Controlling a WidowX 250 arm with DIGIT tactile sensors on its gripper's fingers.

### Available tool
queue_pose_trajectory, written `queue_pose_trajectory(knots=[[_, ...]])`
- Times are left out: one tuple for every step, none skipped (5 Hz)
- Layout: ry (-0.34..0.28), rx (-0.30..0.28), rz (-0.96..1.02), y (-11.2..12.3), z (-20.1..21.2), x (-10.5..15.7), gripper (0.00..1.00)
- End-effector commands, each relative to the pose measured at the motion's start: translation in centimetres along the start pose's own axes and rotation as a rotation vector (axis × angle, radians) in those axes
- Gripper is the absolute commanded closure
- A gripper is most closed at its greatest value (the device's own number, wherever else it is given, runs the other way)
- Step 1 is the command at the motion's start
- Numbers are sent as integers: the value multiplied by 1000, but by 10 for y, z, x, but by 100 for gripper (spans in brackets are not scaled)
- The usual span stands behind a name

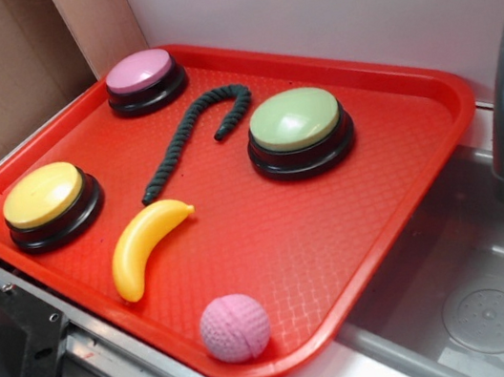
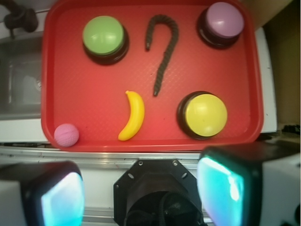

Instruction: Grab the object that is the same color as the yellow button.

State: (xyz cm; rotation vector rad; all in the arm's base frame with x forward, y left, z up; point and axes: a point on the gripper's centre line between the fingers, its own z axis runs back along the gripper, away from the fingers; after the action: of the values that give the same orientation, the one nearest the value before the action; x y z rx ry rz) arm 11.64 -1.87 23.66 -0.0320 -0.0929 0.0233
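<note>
A red tray [image 1: 434, 119] holds all items. The yellow toy banana [image 1: 146, 246] lies flat on the tray just beside the yellow button [image 1: 49, 204], not touching it, with the dark twisted rope [image 1: 188, 138] close behind it. The green-topped button [image 1: 299, 130] and pink-topped button [image 1: 145, 79] sit farther back, and the pink textured ball [image 1: 236, 328] rests at the tray's near rim. The gripper [image 2: 141, 193] hovers off the tray's edge, fingers [image 2: 225, 186] spread wide, holding nothing.

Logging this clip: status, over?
End effector open, above tray's near edge, empty. Toy banana untouched beside yellow button. Nothing blocking it.
</note>
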Motion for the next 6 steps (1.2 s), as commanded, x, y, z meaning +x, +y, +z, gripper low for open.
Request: queue_pose_trajectory(knots=[[0, 0, 0, 0, 0, 0, 0], [-10, -27, 4, -3, -18, 9, 0], [7, -11, -1, -4, -47, 22, 0], [-19, 3, 34, -5, -80, 30, 0], [-2, 18, 79, -7, -113, 38, 0], [20, 41, 146, -2, -149, 45, 0]])
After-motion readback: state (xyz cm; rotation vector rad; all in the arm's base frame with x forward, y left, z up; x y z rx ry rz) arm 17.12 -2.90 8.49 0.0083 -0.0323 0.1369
